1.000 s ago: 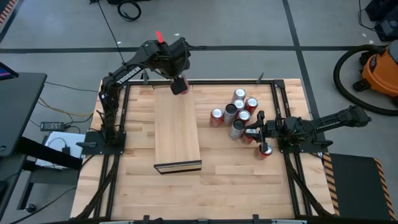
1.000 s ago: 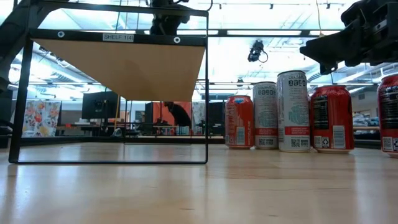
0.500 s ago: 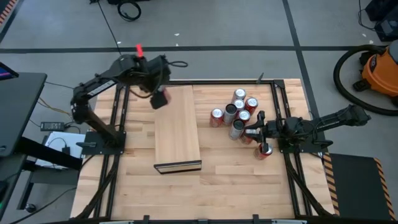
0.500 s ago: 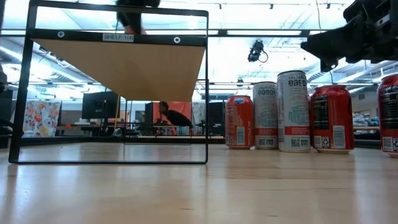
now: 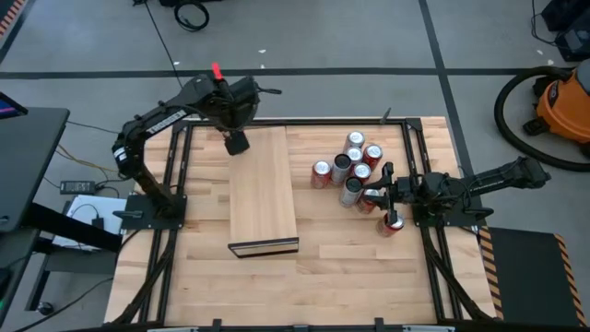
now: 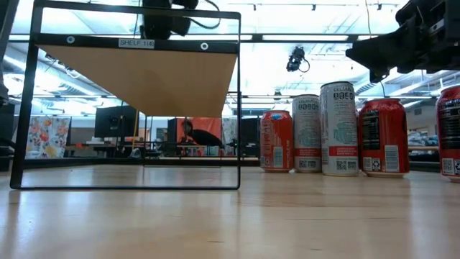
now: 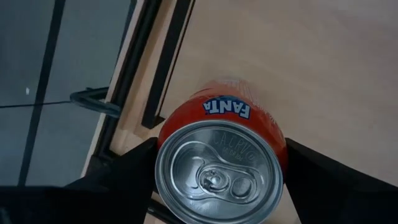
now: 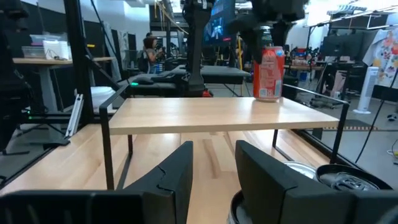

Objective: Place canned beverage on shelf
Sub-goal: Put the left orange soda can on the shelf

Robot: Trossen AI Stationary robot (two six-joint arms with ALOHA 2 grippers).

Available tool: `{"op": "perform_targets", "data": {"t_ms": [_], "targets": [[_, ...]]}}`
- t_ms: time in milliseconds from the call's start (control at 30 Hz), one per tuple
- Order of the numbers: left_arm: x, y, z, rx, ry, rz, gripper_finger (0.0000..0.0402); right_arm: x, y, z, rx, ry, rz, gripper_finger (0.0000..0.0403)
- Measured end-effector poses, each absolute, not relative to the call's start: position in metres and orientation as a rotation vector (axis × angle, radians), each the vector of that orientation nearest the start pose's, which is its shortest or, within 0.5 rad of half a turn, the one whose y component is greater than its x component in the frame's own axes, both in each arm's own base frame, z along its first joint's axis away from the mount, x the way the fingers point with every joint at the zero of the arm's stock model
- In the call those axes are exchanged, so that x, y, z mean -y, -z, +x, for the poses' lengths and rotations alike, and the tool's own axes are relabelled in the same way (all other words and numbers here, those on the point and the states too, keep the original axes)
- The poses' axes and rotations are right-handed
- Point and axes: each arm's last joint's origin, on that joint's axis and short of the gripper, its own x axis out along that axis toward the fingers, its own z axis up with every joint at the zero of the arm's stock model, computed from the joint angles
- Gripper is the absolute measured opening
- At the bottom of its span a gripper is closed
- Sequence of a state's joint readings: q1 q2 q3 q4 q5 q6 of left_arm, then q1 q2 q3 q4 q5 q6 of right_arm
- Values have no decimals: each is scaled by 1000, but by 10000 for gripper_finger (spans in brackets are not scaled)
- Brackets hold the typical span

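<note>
Fanta can (image 7: 221, 168) clamped upright between the 2 fingers of left gripper (image 5: 237, 142), top towards the wrist, long axis vertical. Sits at the far left corner of shelf (image 5: 263, 194), base at the level of the board; touching or just above, cannot tell. Needs probably only a short way straight down, then a release, with care for the near edge on 2 sides. Right gripper (image 8: 214, 168) waits over the edge of the group of cans (image 5: 350, 166) on the wooden tabletop (image 5: 350, 267), fingers a little apart and holding nothing. Smooth pale board, raised on a thin black frame, bare apart from this corner. Behind, a workshop with desks and a person (image 6: 188, 129) far off.
</note>
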State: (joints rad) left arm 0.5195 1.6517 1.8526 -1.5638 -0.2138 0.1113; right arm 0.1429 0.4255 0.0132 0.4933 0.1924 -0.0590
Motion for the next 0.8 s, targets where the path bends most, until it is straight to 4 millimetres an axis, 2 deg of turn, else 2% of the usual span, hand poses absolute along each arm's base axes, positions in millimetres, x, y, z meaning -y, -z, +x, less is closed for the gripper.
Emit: {"op": "perform_targets", "data": {"t_ms": [200, 467, 800], "targets": [[-156, -377, 250, -1402, -530, -110, 306, -12, -177, 123, 75, 49, -50, 130], [-155, -377, 255, -1385, -535, -42, 361, -12, -176, 123, 70, 49, -49, 130], [-157, -379, 261, -1335, -557, 19, 368, -12, -176, 123, 70, 48, -45, 130]]}}
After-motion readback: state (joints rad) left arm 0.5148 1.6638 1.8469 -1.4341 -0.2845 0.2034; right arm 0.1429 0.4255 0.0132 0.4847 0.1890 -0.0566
